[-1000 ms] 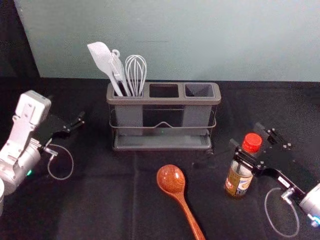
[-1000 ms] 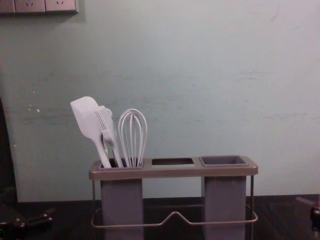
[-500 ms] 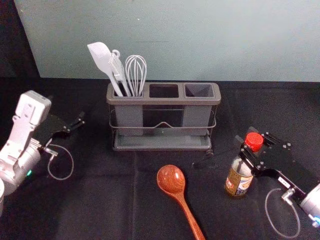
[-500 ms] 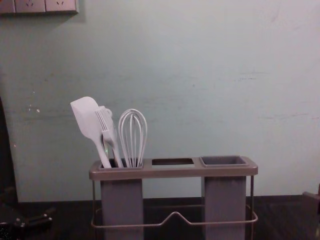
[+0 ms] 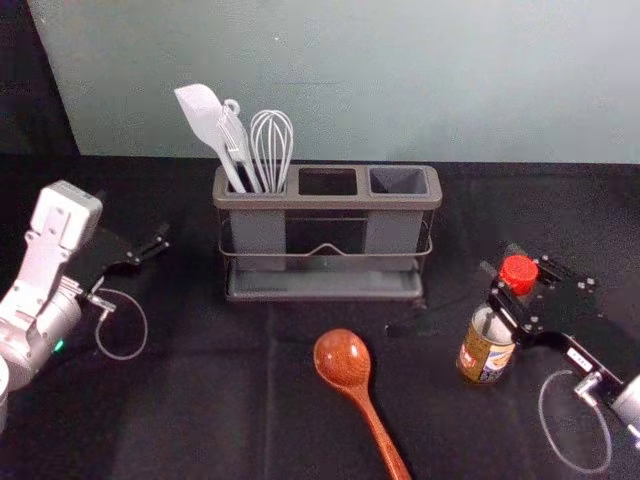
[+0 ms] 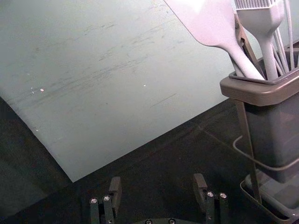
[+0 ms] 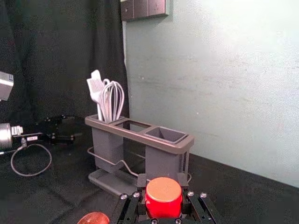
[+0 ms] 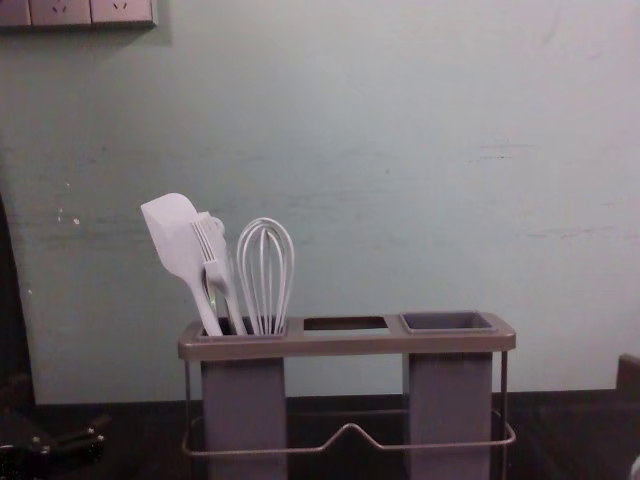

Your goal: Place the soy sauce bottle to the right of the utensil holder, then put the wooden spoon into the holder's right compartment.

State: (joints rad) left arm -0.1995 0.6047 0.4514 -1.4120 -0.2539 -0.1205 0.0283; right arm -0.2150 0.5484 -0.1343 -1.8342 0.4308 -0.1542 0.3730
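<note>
Head view, back edge: dark cloth (image 5: pixel 215 400) meets wall (image 5: pixel 400 90) behind the utensil holder (image 5: pixel 327 203)
Room by holder: bare cloth between its right end and right gripper (image 5: pixel 506 272); more cloth between it and left gripper (image 5: pixel 133 216)
Room by spoon: bare cloth between it and bottle, and between its bowl and the holder's base tray (image 5: pixel 325 286)
Bottle change: farther right and a bit farther from the robot than one second ago
Right gripper change: was spread around bottle, now closed in at the neck and shifted along with it
Holder, wooden spoon (image 5: pixel 343 360), left gripper: same spots as before
Soy sauce bottle (image 5: pixel 487 348): right of spoon, right of and nearer the robot than holder; red cap up, long axis roughly vertical; can't tell if base touches cloth
Spoon axis: bowl toward holder, handle toward robot, slanting right
Holder axis: left to right; right compartment (image 5: pixel 398 181) opens upward
Right claw: narrowed on bottle, cap between the fingers in right wrist view
Left claw: wide, parked left of holder
Left compartment: white spatula (image 5: pixel 203 115), pastry brush (image 8: pixel 207 242), whisk (image 5: pixel 272 145), heads up
</note>
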